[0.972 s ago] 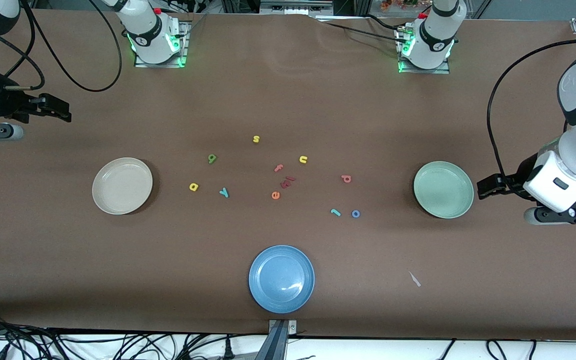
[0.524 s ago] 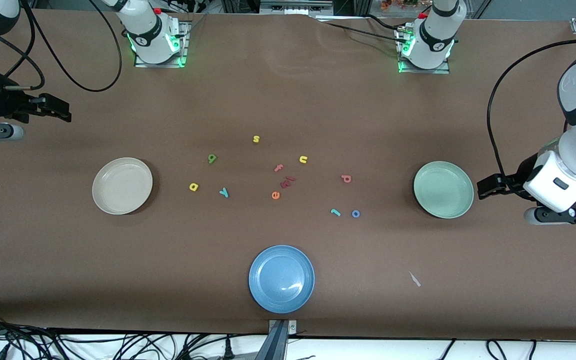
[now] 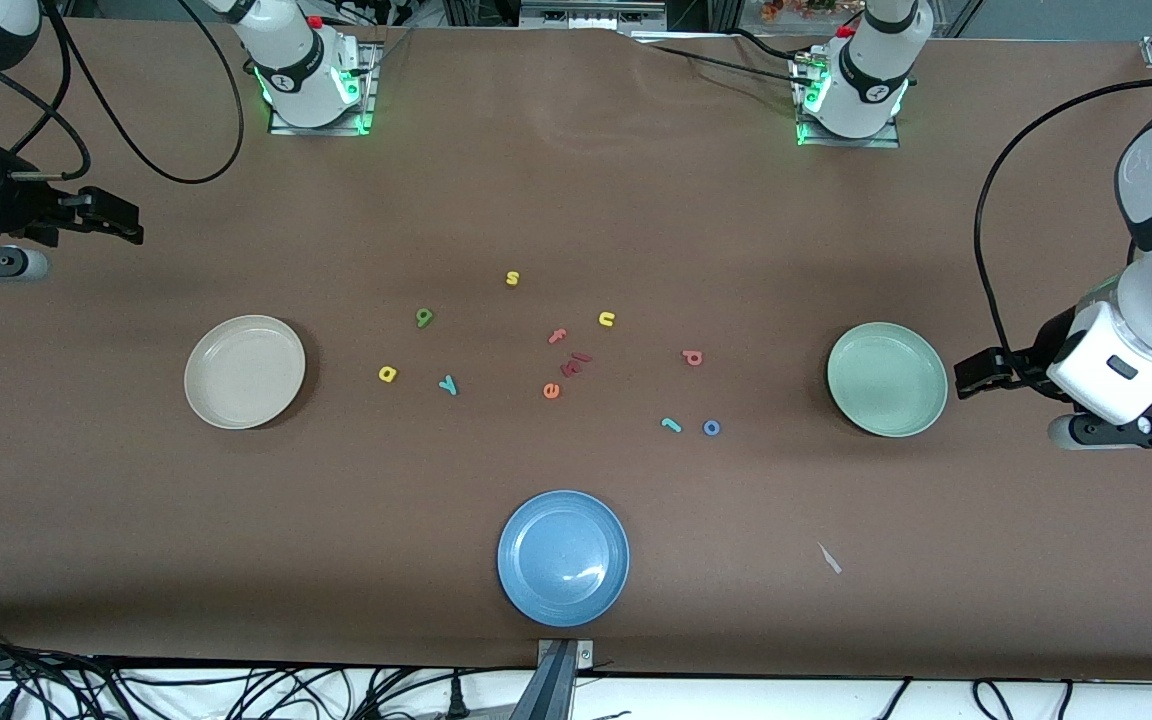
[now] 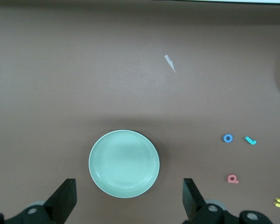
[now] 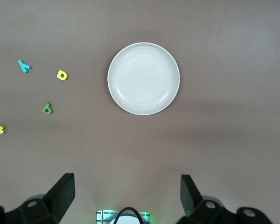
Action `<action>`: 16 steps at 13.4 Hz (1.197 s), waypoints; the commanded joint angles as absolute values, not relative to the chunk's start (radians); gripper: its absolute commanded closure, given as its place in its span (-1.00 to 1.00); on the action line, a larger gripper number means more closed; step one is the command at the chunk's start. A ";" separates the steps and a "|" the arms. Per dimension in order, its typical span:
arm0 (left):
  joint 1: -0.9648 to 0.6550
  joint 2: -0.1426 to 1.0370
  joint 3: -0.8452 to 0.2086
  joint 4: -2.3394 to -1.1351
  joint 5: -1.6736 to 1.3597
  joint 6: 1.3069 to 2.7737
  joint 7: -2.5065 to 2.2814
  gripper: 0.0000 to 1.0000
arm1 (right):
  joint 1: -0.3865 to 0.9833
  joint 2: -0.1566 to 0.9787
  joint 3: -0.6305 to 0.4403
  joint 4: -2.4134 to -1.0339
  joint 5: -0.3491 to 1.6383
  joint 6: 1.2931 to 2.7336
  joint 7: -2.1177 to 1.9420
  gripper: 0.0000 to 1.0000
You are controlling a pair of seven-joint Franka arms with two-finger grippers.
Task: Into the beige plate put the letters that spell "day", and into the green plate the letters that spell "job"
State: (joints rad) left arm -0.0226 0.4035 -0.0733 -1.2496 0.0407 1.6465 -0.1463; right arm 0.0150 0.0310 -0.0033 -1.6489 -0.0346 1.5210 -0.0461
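Observation:
The beige plate (image 3: 244, 371) lies bare toward the right arm's end, the green plate (image 3: 887, 379) bare toward the left arm's end. Beside the beige plate lie a yellow round-bowled letter (image 3: 387, 374), an olive-green one (image 3: 424, 318) and a teal y (image 3: 448, 384). Closer to the green plate lie a red-pink round-bowled letter (image 3: 693, 357), a teal j (image 3: 671, 425) and a blue o (image 3: 711, 428). My left gripper (image 3: 971, 378) hangs open beside the green plate (image 4: 124, 163). My right gripper (image 3: 126, 222) hangs open off the beige plate (image 5: 143, 78), toward the arm bases. Both hold nothing.
A blue plate (image 3: 563, 557) sits near the table's front edge. Among the letters lie a yellow s (image 3: 512, 278), a yellow n (image 3: 606, 319), a pink f (image 3: 558, 336), an orange e (image 3: 551, 391) and dark red pieces (image 3: 576, 363). A white scrap (image 3: 829, 558) lies nearer the camera than the green plate.

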 commanded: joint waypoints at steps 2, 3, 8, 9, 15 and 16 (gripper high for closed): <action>-0.017 0.397 -0.074 -1.238 0.020 1.631 -0.147 -1.00 | 0.014 0.041 0.003 -1.626 -0.028 1.522 -0.051 -1.00; -0.018 0.397 -0.074 -1.238 0.020 1.631 -0.149 -1.00 | 0.015 0.041 0.005 -1.626 -0.028 1.523 -0.049 -1.00; -0.018 0.397 -0.074 -1.236 0.020 1.631 -0.147 -1.00 | 0.024 0.040 0.009 -1.628 -0.028 1.516 -0.049 -1.00; -0.018 0.397 -0.074 -1.236 0.020 1.631 -0.147 -1.00 | 0.026 0.040 0.009 -1.628 -0.029 1.514 -0.049 -1.00; -0.018 0.397 -0.074 -1.236 0.020 1.631 -0.149 -1.00 | 0.031 0.040 0.009 -1.628 -0.028 1.514 -0.049 -1.00; -0.018 0.397 -0.074 -1.236 0.020 1.631 -0.149 -1.00 | 0.031 0.040 0.009 -1.628 -0.028 1.514 -0.049 -1.00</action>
